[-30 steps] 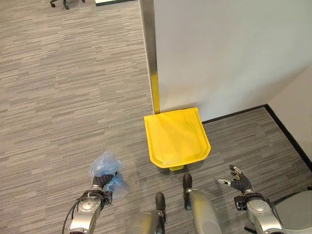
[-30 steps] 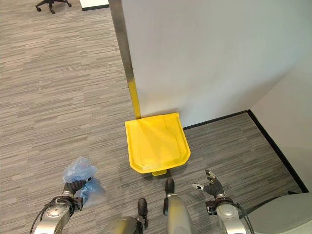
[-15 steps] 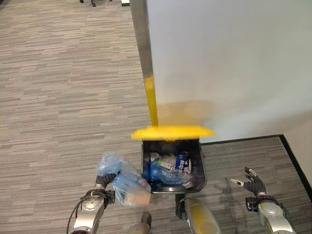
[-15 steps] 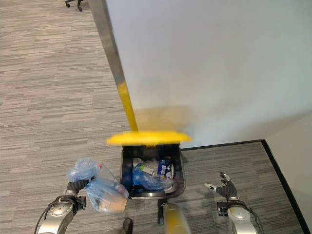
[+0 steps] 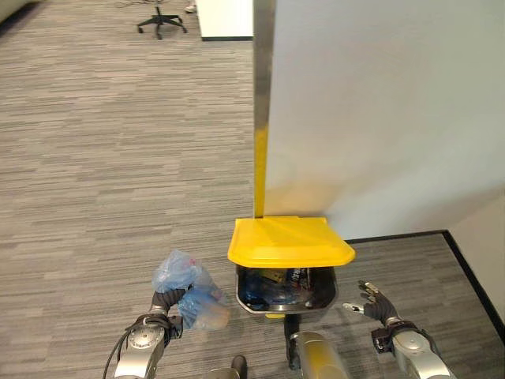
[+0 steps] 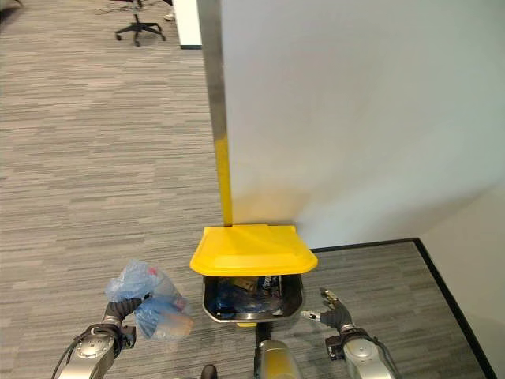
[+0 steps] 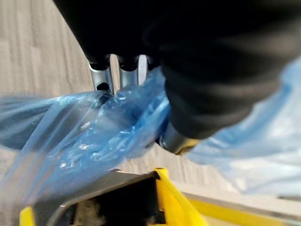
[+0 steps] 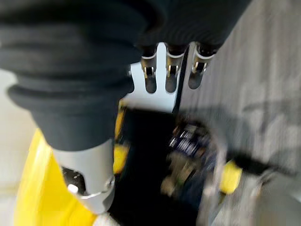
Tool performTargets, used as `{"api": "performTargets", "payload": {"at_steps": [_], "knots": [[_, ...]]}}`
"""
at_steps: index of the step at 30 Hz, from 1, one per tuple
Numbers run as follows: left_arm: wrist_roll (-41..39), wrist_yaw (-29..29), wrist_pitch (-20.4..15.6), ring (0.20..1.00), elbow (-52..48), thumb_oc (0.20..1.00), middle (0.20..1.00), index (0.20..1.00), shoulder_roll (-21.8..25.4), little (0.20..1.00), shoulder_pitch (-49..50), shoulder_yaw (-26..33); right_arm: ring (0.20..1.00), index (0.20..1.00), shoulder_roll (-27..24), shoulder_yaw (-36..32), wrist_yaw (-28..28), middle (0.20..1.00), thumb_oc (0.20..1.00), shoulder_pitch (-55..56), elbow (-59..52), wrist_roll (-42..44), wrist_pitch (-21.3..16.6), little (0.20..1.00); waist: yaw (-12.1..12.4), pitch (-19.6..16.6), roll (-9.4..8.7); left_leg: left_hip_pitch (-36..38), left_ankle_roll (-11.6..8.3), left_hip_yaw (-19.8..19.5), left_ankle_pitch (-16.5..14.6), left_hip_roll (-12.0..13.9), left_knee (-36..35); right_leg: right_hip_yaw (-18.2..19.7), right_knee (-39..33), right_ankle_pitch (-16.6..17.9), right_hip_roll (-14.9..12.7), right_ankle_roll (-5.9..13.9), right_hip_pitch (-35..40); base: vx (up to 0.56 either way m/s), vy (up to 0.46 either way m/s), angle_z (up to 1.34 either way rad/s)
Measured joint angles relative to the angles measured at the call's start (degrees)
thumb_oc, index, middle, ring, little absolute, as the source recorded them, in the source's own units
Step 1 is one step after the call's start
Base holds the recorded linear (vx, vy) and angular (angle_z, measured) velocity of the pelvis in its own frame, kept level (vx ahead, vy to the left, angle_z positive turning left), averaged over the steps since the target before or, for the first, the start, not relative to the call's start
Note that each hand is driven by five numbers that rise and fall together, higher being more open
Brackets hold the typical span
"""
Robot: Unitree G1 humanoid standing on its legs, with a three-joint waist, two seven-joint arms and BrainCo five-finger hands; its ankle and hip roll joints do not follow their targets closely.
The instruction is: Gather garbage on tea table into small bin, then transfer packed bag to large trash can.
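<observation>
A blue plastic garbage bag [image 5: 188, 287] hangs from my left hand [image 5: 163, 302], whose fingers are curled round its gathered neck; the blue film [image 7: 94, 141] lies against those fingers in the left wrist view. The bag is just left of a large trash can [image 5: 286, 288] with a yellow lid [image 5: 290, 241], which is partly raised over a dark body holding rubbish. My right hand [image 5: 377, 304] hovers open to the right of the can, fingers spread and holding nothing. In the right wrist view its straight fingers [image 8: 170, 75] point over the can's dark inside [image 8: 160, 179].
The can stands against a white wall [image 5: 379, 110] with a metal post [image 5: 261, 87] that turns yellow near the floor. Grey striped carpet [image 5: 110, 181] spreads out to the left. An office chair [image 5: 161, 20] stands far back. A black skirting [image 5: 473, 268] runs along the right.
The can's lid, shut a second ago, swung fully up and has now come partway down. The camera has shifted. The bag stays in my left hand.
</observation>
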Motion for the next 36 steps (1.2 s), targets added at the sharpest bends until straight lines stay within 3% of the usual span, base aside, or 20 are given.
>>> {"api": "performTargets", "payload": {"at_steps": [7,11,15,24,30,36], "knots": [[0.0,0.9,-0.3,0.2,1.8,0.2,0.2,0.2,-1.1,0.2,-4.8,-4.7,1.0,1.0,3.1,12.5,2.0,1.0,1.0,-14.7,0.5,2.1,0.7,1.0,2.5,1.7,3.09,-1.5,-1.63,-2.2,1.0,1.6,-1.0,-3.6,-0.5,1.0,0.4,-0.47,-0.4,-0.01,-0.004,0.19],[-0.1,1.3,-0.9,0.2,1.7,0.2,0.2,0.2,-0.9,0.2,-7.3,-6.5,1.0,1.0,3.0,12.8,1.8,1.0,1.0,-21.0,-1.5,2.1,0.3,1.0,2.8,2.0,3.32,-2.2,-2.01,-3.2,1.6,1.7,-1.3,-4.3,-0.5,1.0,0.3,-0.52,-0.8,-0.01,-0.014,0.13],[-0.3,1.1,-2.3,0.2,-0.9,0.2,0.2,0.2,-0.5,0.2,-9.2,-9.2,1.0,1.0,1.8,12.6,-0.3,1.0,1.0,-29.1,-1.5,2.2,0.3,1.0,3.5,3.1,2.95,-3.2,-2.32,-4.2,1.8,1.9,-1.0,-5.2,-0.4,1.0,0.3,-0.62,-1.0,-0.03,-0.046,0.13],[-0.5,-0.8,-2.9,0.2,-3.8,0.2,0.2,0.2,1.9,0.2,-14.5,-15.4,1.0,1.0,1.1,10.3,-2.9,1.0,1.0,-31.9,3.7,6.7,0.2,1.0,4.0,5.3,1.4,-5.0,-2.96,-4.9,2.2,2.1,-0.5,-6.3,-0.2,1.0,0.1,-0.84,-2.5,-0.05,-0.032,0.06],[0.0,-0.2,-2.9,0.2,-1.7,0.2,0.2,0.2,3.1,0.2,-27.9,-22.4,1.0,1.0,-1.6,11.0,-4.4,1.0,1.0,-39.5,3.5,7.3,0.2,1.0,2.6,8.9,0.18,-7.3,-2.87,-3.2,2.4,0.7,1.0,-4.5,0.4,2.0,-0.8,-0.89,-4.9,-0.04,-0.021,-0.08],[0.0,1.4,-3.0,0.2,-1.1,0.2,0.2,0.2,-0.4,0.2,-36.9,-28.2,1.0,1.0,-2.2,13.1,-5.6,1.0,1.0,-42.7,3.5,7.7,-0.1,1.0,0.5,11.1,0.24,-7.6,-2.73,-1.7,2.4,0.6,0.4,-3.8,-0.5,2.9,-0.7,-0.62,-5.8,-0.01,-0.033,-0.12]]}}
